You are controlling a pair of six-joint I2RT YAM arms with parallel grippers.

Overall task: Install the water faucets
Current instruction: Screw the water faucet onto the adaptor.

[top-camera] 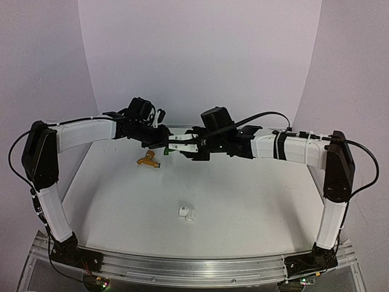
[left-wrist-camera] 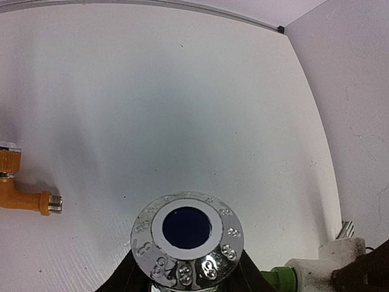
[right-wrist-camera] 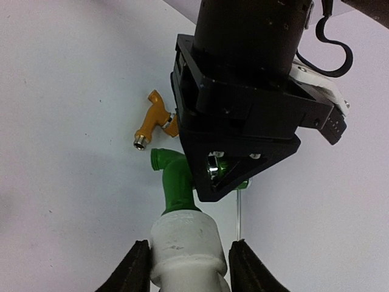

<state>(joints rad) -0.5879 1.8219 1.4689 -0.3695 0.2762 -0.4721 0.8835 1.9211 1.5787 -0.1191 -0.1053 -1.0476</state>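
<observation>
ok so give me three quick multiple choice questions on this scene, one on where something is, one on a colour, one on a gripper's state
1. Where is the orange-yellow plastic faucet?
A. lying loose on the white table
B. clamped between gripper fingers
C. down on the metal rail by the arm bases

2. What colour is the raised plastic faucet between the two arms?
A. orange
B. blue
C. green

3. What is the right gripper doing?
A. hanging open above the table
B. shut on the white plastic pipe fitting
C. shut on the orange faucet

Answers:
1 A, it lies on the table apart from both grippers.
2 C, it is green, jutting from the fitting, its top in the left gripper.
3 B, its fingers press the fitting's two sides.
</observation>
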